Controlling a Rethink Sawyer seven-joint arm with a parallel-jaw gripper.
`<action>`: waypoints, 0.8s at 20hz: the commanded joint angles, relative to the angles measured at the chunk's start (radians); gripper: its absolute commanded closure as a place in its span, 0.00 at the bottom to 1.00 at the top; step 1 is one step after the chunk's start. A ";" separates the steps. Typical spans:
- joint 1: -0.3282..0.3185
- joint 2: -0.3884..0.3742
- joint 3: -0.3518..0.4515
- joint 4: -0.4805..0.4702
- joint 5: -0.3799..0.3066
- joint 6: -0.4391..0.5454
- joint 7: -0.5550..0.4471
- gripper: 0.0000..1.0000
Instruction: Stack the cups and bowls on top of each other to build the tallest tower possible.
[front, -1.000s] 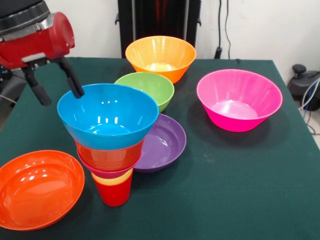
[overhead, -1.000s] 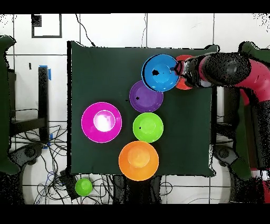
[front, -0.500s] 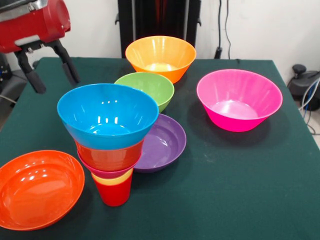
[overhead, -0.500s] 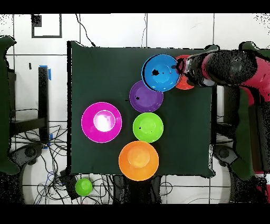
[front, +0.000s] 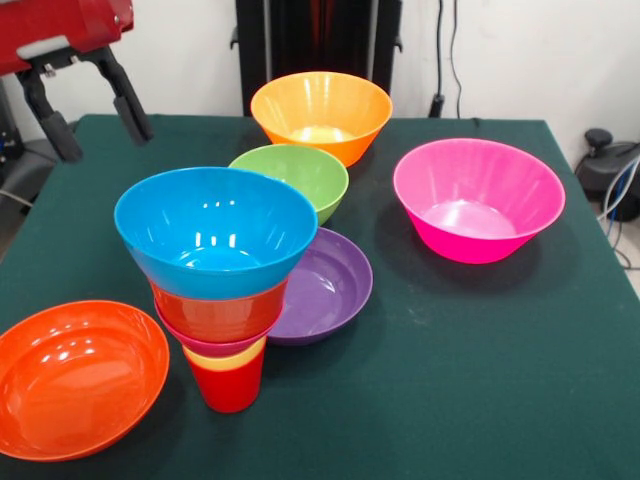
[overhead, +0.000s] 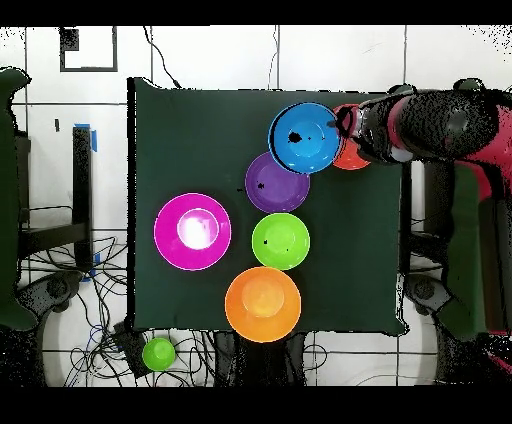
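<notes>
Five vessels make up the tower (front: 222, 290) near the front-left part of the green tabletop (front: 470, 360): a red cup (front: 229, 385) stands upright as the base, mouth up, with a yellow cup (front: 226, 360) nested in it so only its rim band shows. Above that sit a crimson-pink bowl (front: 205, 344), an orange-red bowl (front: 218, 312) and a wide blue bowl (front: 216, 230) on top. Its long axis runs vertically, narrow end down and widening upward like a funnel, and the blue bowl's rim looks roughly level.

Just left of the tower's foot lies a shallow orange bowl (front: 75, 375), partly cut by the picture's edge. A shallow purple bowl (front: 325, 285) lies just right of the tower, its near-left rim hidden behind the stack. Behind it is a green bowl (front: 292, 176), and farther back a light orange bowl (front: 321, 113). A magenta-pink bowl (front: 478, 198) sits well apart to the right. All of these stand open side up.

At the top left the red arm's pincer (front: 88, 108) hangs high above the orange bowl at the tabletop's near left, its two black fingers (front: 125, 100) spread apart with nothing between them, clear of the blue bowl. From overhead, the pincer (overhead: 345, 128) lies just beside the blue bowl's rim, over the orange bowl.
</notes>
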 joint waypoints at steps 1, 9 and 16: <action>0.035 -0.007 -0.016 0.066 -0.002 0.153 -0.197 0.00; 0.054 -0.029 -0.027 0.047 0.002 0.180 -0.163 0.00; 0.127 -0.186 -0.114 0.122 -0.067 0.132 0.031 0.00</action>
